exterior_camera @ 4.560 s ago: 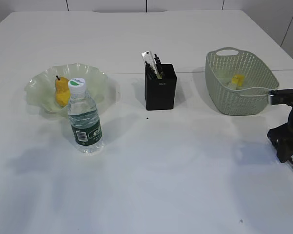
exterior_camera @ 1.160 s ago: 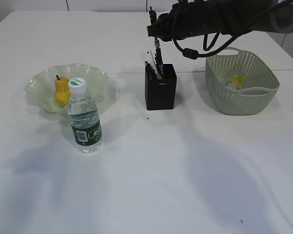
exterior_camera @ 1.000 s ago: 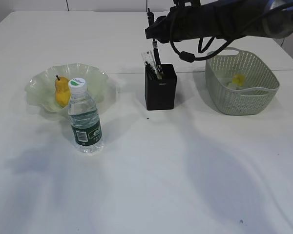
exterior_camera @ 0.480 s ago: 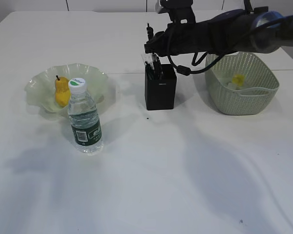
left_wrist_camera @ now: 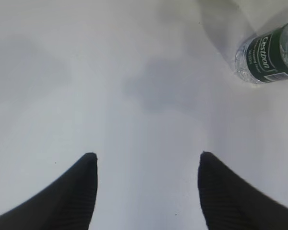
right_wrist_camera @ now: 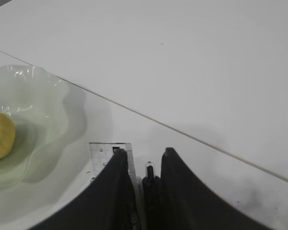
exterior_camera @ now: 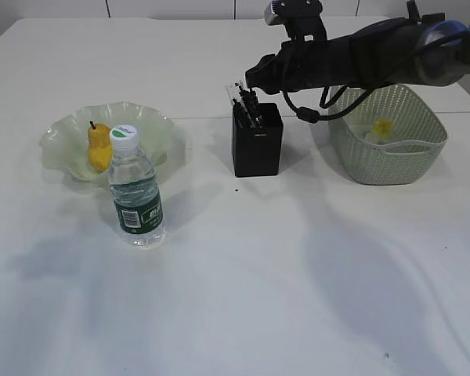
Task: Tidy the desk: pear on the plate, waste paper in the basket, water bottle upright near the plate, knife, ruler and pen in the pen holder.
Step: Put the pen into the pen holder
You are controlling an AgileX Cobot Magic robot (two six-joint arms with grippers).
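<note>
Pen (right_wrist_camera: 150,168): top between the parted jaws of the right gripper (exterior_camera: 254,81), standing in the pen holder (exterior_camera: 257,139) beside the ruler (right_wrist_camera: 111,150); whether the jaws touch it, cannot tell; risk: a fingertip catching pen or ruler on lifting away, dragging one out or tipping the holder; left gripper (left_wrist_camera: 146,160), left of the holder: wide open, empty.

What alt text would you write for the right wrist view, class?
Two dark gripper fingers stand slightly apart around a black pen, with a clear ruler just left. A pear lies in a pale green glass plate at far left.
</note>
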